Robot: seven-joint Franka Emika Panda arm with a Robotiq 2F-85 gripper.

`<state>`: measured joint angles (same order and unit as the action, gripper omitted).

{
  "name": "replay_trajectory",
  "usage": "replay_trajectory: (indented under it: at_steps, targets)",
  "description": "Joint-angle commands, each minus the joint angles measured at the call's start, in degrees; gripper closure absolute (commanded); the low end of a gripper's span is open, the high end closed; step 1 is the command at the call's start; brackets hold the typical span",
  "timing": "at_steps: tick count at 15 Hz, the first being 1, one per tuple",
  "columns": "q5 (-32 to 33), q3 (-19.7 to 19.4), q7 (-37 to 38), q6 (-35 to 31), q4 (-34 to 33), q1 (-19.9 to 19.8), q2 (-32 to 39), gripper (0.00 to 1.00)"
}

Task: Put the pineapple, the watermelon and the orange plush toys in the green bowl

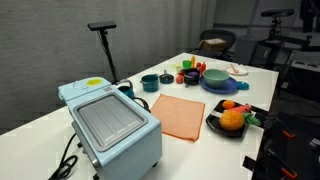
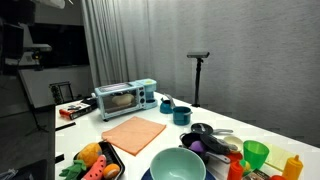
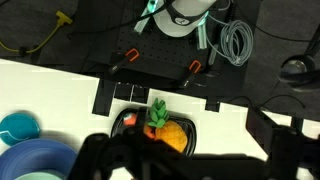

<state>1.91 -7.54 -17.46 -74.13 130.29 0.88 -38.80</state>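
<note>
The pineapple (image 3: 172, 132), yellow-orange with a green tuft, lies in a black tray (image 3: 196, 128) near the table's edge. It shows in both exterior views (image 1: 232, 120) (image 2: 90, 154). The watermelon (image 2: 98, 170) lies beside it in the tray. A small red-orange toy (image 1: 229, 105), probably the orange, lies at the tray's far end. The green bowl (image 1: 215, 77) (image 2: 178, 166) stands on a blue plate, apart from the tray. In the wrist view its rim (image 3: 45, 157) is at the lower left. My gripper (image 3: 195, 165) is open and empty, above the table and short of the tray.
A toaster oven (image 1: 112, 125) stands at one end of the white table, with an orange cloth (image 1: 180, 115) beside it. Teal cups (image 1: 150, 83), a green cup (image 2: 256, 153) and small items crowd around the bowl. A black stand (image 2: 197, 75) rises behind the table.
</note>
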Motion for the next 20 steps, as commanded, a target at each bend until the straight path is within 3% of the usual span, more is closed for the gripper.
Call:
replay_trajectory:
  at_steps: [1,3,5,9,15,17,19,20]
  targets:
    - [0.00,-0.03,0.04,0.10,-0.12,0.06,0.06,0.00]
    - [0.00,-0.03,0.04,0.10,-0.12,0.06,0.06,0.00]
    - [-1.17,-0.56,0.69,-3.91,1.70,-0.18,0.59,0.00]
    - [-3.53,-2.29,2.73,-17.73,8.11,-1.04,2.83,0.00]
    - [-6.58,-4.92,-1.23,-33.77,15.03,-0.90,12.04,0.00]
    - [-7.52,-5.08,-2.16,-35.16,15.34,-0.62,16.68,0.00]
    - [-9.65,-5.52,-2.96,-29.57,13.21,-0.70,21.04,0.00]
    - [-7.37,-3.58,-0.78,-32.90,15.76,-1.63,16.92,0.00]
